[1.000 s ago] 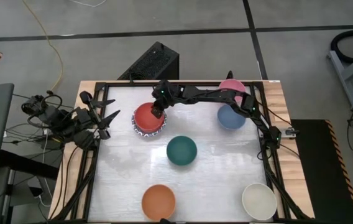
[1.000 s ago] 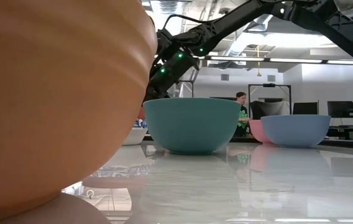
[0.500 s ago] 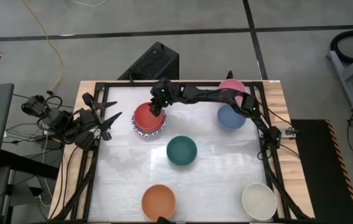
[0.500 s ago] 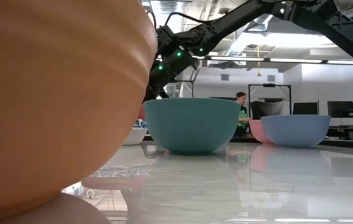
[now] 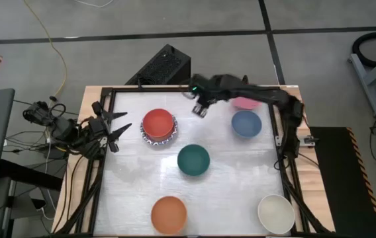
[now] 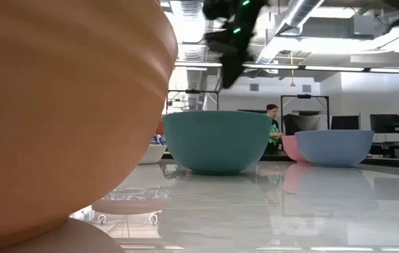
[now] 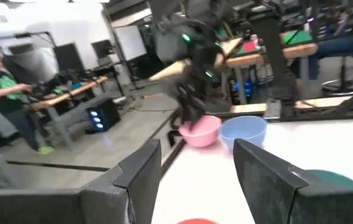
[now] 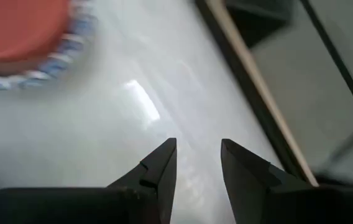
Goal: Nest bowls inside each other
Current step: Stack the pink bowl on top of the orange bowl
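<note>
The red bowl (image 5: 158, 123) sits with its base in a blue-and-white patterned bowl (image 5: 149, 138) at the table's far left. The dark green bowl (image 5: 193, 159) stands mid-table. The orange bowl (image 5: 169, 214) and the cream bowl (image 5: 276, 213) stand near the front edge. The blue bowl (image 5: 246, 123) and, behind it, the pink bowl (image 5: 247, 103) stand at the far right. My right gripper (image 5: 200, 109) hangs open in the air between the red and blue bowls, with only bare table between its fingers (image 8: 158, 168). My left gripper (image 5: 115, 129) waits open at the table's left edge.
The black frame rail (image 5: 194, 87) runs round the table. A black box (image 5: 165, 66) stands on the floor beyond the far edge. The low view has the orange bowl (image 6: 66, 105) filling its left side, and a person (image 6: 273, 116) stands in the room behind.
My right gripper has risen from over the red bowl's far rim and swung toward the table's right and far edge, tipping more steeply down. The red bowl stays in the patterned bowl. No other bowl has moved.
</note>
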You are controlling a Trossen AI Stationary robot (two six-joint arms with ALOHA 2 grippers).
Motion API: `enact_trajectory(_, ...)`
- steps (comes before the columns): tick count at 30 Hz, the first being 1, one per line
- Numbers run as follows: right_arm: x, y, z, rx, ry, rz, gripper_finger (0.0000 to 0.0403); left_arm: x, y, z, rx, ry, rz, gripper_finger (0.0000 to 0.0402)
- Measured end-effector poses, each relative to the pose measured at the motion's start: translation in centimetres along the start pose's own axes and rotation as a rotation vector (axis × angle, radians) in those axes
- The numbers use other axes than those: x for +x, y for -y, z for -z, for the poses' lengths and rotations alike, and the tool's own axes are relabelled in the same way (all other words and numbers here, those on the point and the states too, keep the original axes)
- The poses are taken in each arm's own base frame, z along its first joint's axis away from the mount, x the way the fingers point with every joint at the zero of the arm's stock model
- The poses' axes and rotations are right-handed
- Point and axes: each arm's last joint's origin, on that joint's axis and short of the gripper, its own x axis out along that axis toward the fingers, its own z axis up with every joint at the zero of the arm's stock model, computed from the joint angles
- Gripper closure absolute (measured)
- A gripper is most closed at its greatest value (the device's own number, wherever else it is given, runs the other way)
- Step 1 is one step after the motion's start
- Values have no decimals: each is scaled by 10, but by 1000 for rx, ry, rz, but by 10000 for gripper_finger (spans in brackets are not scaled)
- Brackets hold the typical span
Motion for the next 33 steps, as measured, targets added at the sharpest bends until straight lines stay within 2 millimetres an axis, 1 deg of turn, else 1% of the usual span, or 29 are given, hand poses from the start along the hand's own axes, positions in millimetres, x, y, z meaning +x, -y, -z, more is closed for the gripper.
enact_trajectory(3,-13,23,19,109,-39,37,259,0,2,0,-42,12,54,210)
enact_trajectory(6,-13,38,42,188,-63,82,259,0,4,2,-54,14,97,210)
enact_trajectory(8,-4,46,59,233,-95,122,259,0,4,2,-68,15,120,210)
enact_trajectory(10,9,53,74,271,-130,139,259,0,5,2,-83,20,142,210)
enact_trajectory(14,29,66,94,352,-147,166,258,-1,5,1,-99,30,161,210)
enact_trajectory(17,42,71,101,376,-172,160,251,-1,5,1,-103,30,162,210)
enact_trajectory(19,48,74,102,388,-189,167,242,-1,5,1,-108,30,162,210)
enact_trajectory(22,58,76,102,397,-211,169,223,-1,5,1,-107,29,161,210)
enact_trajectory(28,83,80,105,409,-290,175,181,-1,6,2,-94,26,163,210)
enact_trajectory(33,103,83,109,424,-350,189,176,-1,6,3,-88,20,164,210)
